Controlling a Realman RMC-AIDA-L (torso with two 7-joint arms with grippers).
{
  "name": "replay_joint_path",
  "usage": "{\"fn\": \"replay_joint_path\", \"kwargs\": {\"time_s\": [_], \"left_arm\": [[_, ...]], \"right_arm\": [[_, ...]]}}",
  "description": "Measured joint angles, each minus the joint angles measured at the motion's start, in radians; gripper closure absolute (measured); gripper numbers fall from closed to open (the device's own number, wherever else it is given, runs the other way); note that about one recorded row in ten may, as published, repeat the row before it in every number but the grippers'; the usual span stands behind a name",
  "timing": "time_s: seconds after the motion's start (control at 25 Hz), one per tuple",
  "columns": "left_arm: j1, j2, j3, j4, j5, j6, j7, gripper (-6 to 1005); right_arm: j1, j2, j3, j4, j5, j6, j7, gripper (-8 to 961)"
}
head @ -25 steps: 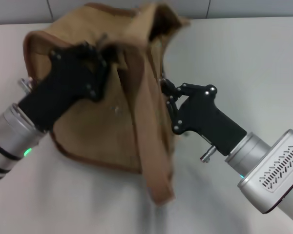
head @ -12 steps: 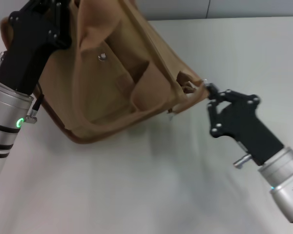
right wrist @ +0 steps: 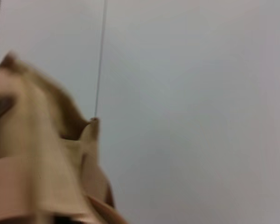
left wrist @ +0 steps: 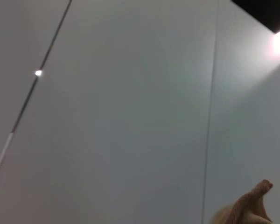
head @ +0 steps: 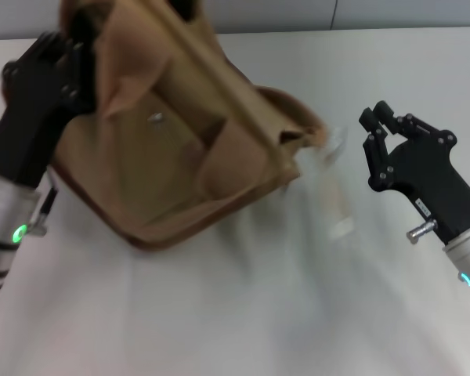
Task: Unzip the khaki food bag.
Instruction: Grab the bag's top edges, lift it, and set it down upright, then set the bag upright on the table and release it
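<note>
The khaki food bag (head: 180, 157) hangs tilted above the white table at the left in the head view, its front pocket and small metal snap (head: 154, 118) facing me and a wide strap (head: 219, 86) running across it. My left gripper (head: 59, 74) is at the bag's upper left corner and holds it up; its fingertips are hidden by the fabric. My right gripper (head: 378, 119) is nearly closed and empty, well to the right of the bag and apart from it. The bag shows blurred in the right wrist view (right wrist: 32, 163). A tan corner shows in the left wrist view (left wrist: 247, 207).
The white table (head: 243, 313) spreads below and to the right of the bag. A faint pale blur (head: 337, 188) lies between the bag and my right gripper; I cannot tell what it is. A grey wall (head: 298, 12) runs along the back.
My right gripper has let go of the bag's right end and moved away to the right. The bag's right end has swung down and left. The left gripper still holds the bag up.
</note>
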Motion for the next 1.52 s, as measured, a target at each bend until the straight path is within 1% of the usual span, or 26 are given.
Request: {"fn": "replay_joint_path", "kwargs": {"time_s": [0.12, 0.24, 0.32, 0.36, 0.4, 0.56, 0.68, 0.76, 0.88, 1.0, 1.2, 1.44, 1.52], "left_arm": [[0.061, 0.002, -0.034, 0.012, -0.006, -0.005, 0.0, 916], [0.121, 0.004, -0.088, 0.028, -0.006, -0.006, -0.001, 915], [0.149, 0.005, -0.107, 0.035, -0.007, -0.006, -0.002, 914], [0.159, 0.005, -0.111, 0.037, -0.006, -0.006, -0.002, 914], [0.167, 0.005, -0.112, 0.037, -0.007, -0.008, -0.002, 914], [0.184, 0.006, -0.111, 0.038, -0.007, -0.016, -0.002, 912], [0.19, 0.006, -0.105, 0.038, -0.004, -0.016, -0.003, 912], [0.192, 0.006, -0.103, 0.038, -0.003, -0.016, -0.003, 911], [0.195, 0.006, -0.1, 0.038, 0.0, -0.018, -0.003, 910], [0.194, 0.005, -0.083, 0.038, 0.001, -0.024, -0.003, 909], [0.19, 0.004, -0.062, 0.038, 0.002, -0.027, -0.003, 907], [0.187, 0.004, -0.047, 0.038, 0.003, -0.029, -0.003, 906], [0.187, 0.003, -0.044, 0.038, 0.003, -0.032, -0.003, 905]], "right_arm": [[0.02, -0.004, 0.001, -0.031, -0.003, 0.004, 0.052, 896], [0.051, -0.008, -0.033, -0.106, -0.033, 0.004, 0.161, 891], [0.081, -0.009, -0.08, -0.175, -0.085, 0.005, 0.269, 738], [0.114, -0.009, -0.125, -0.228, -0.136, 0.004, 0.348, 661], [0.114, -0.009, -0.125, -0.228, -0.136, 0.004, 0.348, 616], [0.163, -0.005, -0.161, -0.237, -0.169, 0.019, 0.366, 434], [0.195, -0.002, -0.154, -0.204, -0.162, 0.076, 0.338, 373], [0.213, -0.001, -0.129, -0.178, -0.156, 0.117, 0.31, 333], [0.239, -0.001, -0.094, -0.151, -0.155, 0.15, 0.284, 272], [0.267, -0.001, -0.082, -0.145, -0.154, 0.17, 0.287, 211], [0.318, -0.002, -0.072, -0.141, -0.152, 0.221, 0.299, 149], [0.369, -0.001, -0.072, -0.133, -0.154, 0.256, 0.303, 169], [0.384, -0.001, -0.071, -0.132, -0.155, 0.261, 0.307, 245]]}}
